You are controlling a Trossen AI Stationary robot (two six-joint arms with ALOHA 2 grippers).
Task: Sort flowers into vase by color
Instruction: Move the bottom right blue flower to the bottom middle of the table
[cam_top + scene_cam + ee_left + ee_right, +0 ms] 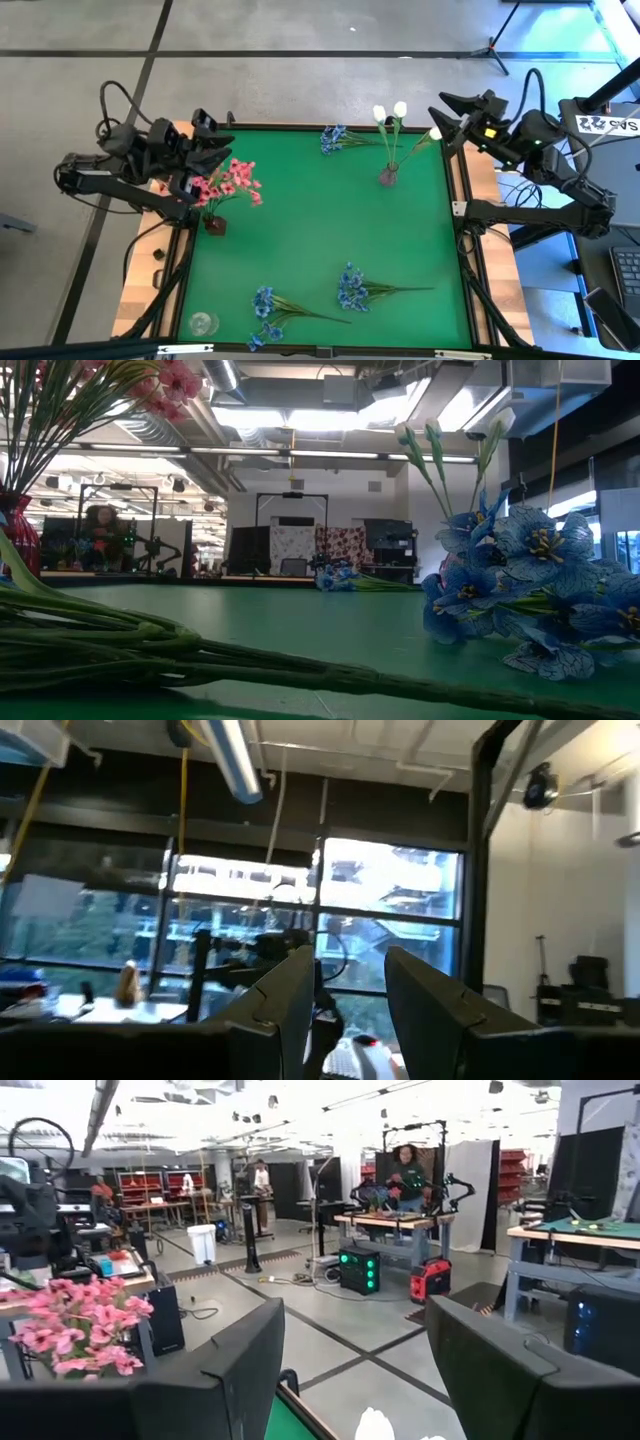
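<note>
Three blue sprays remain flat on the mat, and the one by the far edge (333, 138), stem pointing toward my side, lies nearest my right gripper (447, 118), whose fingers, like my left gripper's (207, 145), are released and empty.

I see open green table (310, 220) through the middle; the pink flowers (228, 185) block the left edge, blue flowers (352, 290) crowd the near edge.
</note>
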